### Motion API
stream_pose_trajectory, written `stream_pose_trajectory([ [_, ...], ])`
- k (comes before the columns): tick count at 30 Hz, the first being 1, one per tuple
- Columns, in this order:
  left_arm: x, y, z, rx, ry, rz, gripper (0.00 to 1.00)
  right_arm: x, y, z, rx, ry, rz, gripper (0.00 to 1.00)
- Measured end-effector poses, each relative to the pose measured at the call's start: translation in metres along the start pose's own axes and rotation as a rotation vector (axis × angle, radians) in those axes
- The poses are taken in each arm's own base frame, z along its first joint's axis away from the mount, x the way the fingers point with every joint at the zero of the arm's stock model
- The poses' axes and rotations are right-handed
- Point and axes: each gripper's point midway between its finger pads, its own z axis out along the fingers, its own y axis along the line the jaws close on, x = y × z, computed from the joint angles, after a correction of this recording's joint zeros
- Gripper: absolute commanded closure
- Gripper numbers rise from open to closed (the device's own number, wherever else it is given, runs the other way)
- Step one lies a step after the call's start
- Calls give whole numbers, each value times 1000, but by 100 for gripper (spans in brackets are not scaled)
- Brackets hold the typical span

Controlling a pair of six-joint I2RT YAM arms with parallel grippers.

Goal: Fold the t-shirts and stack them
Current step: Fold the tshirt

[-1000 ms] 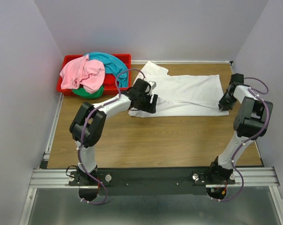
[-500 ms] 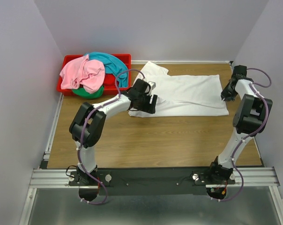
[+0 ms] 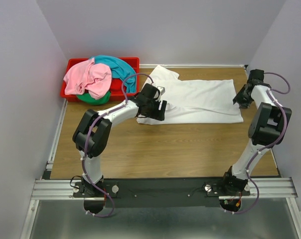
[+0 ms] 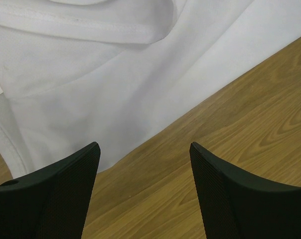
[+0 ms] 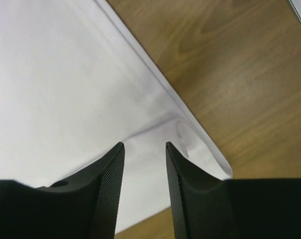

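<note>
**Shirt laid flat with a gripper at each end**

Wooden desk carries the white t-shirt, which lies spread out and mostly flat, reaching from the left gripper across to the right gripper. One sleeve points away from the left gripper toward the back wall.

Beyond the left gripper, off to its left, sits the red bin. A pink t-shirt is heaped on top in it, a teal t-shirt drapes over the side nearer that gripper, and a green t-shirt shows underneath at the bin's near edge.

In the left wrist view, the left gripper has its jaws spread wide with nothing between them. It hangs over the near edge of the white t-shirt. Cloth fills the view ahead and to its left, and bare desk lies ahead on its right.

In the right wrist view, the right gripper has its jaws parted by only a narrow gap, with no cloth caught in it. It hangs above the white t-shirt close to a corner, which lies just to its right. A soft crease runs across the cloth right at the fingertips; I cannot tell whether they touch it.
</note>
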Motion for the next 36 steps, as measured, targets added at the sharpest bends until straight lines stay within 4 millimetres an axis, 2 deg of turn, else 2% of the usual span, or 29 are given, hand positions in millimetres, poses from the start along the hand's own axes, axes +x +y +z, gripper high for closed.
stream_pose_trajectory([
  [5,0,1,0,-8,-2,-4,20,11,-12,-18,5,-4,10,53],
  [10,-1,1,-1,-9,-5,-6,20,19,-33,-11,36,28,31,53],
  [13,-2,1,-1,-9,-6,-8,20,19,-39,-9,43,34,41,53],
  [22,-2,-1,-3,-8,-10,-15,20,31,-36,6,19,88,30,56],
  [25,-1,-1,-4,-8,-11,-19,20,32,-36,8,16,92,25,61],
  [28,-2,-2,-7,-7,-15,-23,20,33,-33,10,3,97,25,73],
  [31,-3,-2,-8,-7,-19,-25,20,35,-31,13,-12,107,23,89],
  [36,1,-2,-8,-8,-13,-29,19,38,-27,15,-33,123,28,90],
])
